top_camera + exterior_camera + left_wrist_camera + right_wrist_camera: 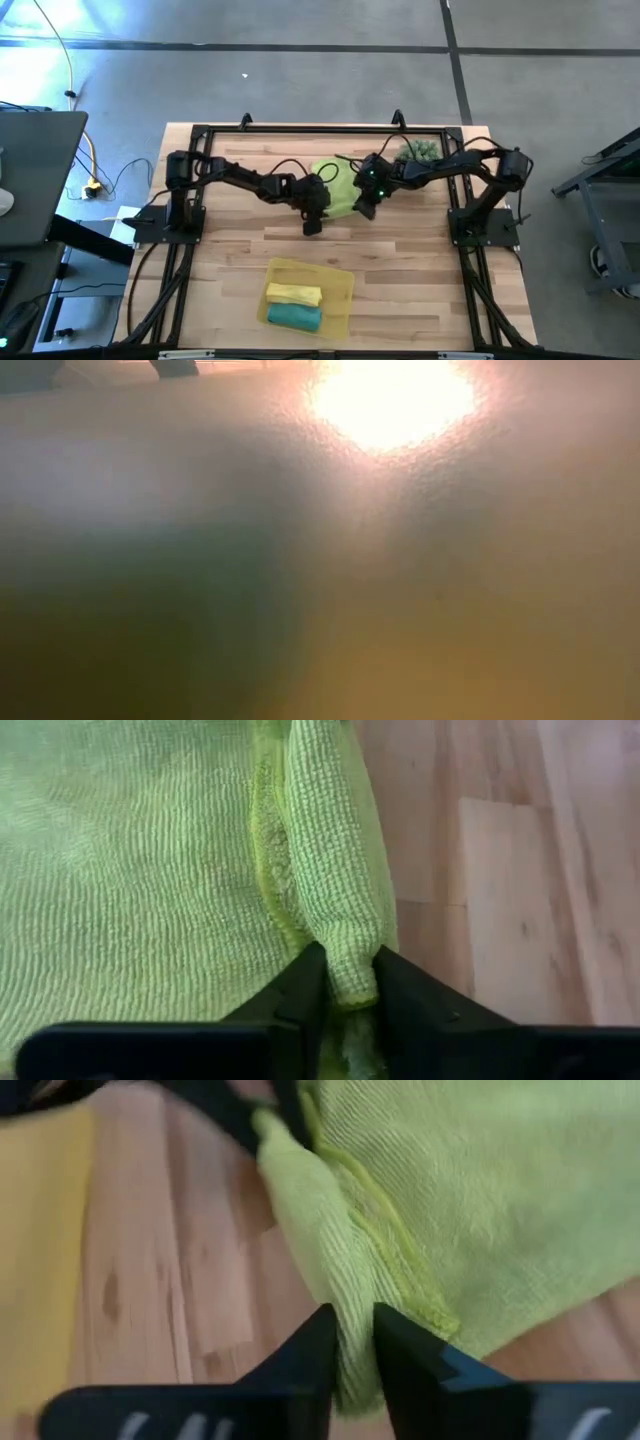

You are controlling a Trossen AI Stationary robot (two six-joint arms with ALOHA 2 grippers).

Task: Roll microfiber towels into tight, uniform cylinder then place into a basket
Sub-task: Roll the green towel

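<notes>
The lime green towel [338, 188] lies on the table's far middle, its near edge rolled into a narrow roll [330, 850]. My left gripper [312, 222] is shut on one end of that roll, and my right gripper [362, 208] on the other end. The rest of the towel [480, 1200] lies spread flat beyond the roll. Near the front edge, the yellow basket [340, 282] holds a rolled yellow towel [293, 293] and a rolled teal towel [294, 317]. The low view is blurred by glare and shows nothing of this. My left gripper pinches the left end of the towel's rolled edge [350, 982] between its two fingers [300, 995], which slant down and lie along the roll. The roll rests on the table. My right gripper pinches the roll's right end [352, 1348] between its two fingers [405, 1355], slanting down. That end lies on the wood.
A spiky green plant [420, 152] stands at the far right, close behind the right arm. Bare wood [420, 270] lies between the towel and the basket and on both sides of the basket. A black frame [300, 128] borders the table's far edge.
</notes>
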